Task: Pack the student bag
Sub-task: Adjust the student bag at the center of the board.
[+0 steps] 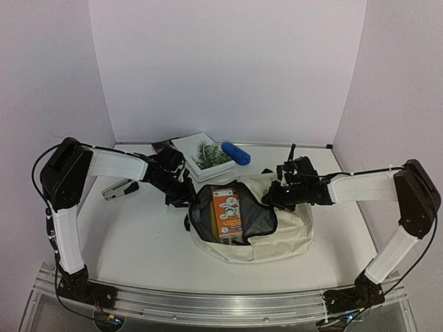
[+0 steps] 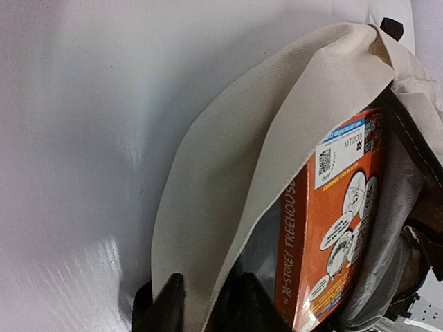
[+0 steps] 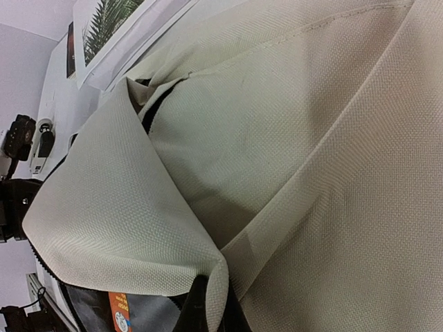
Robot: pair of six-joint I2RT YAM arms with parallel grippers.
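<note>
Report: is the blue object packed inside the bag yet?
No, the blue object lies outside, behind the bag, beside the palm-cover book.

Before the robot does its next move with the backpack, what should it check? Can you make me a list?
1. Student bag mouth open: ok, the grey lining shows.
2. Left gripper pinching the bag's left rim: ok, fabric sits between its fingers.
3. Right gripper pinching the right rim: ok, shut on the cloth.
4. Orange book inside the opening: ok. Whether it is pushed all the way down: cannot tell.
5. Everything packed: not ok. The palm-picture books, blue object and stapler lie outside the bag.
</note>
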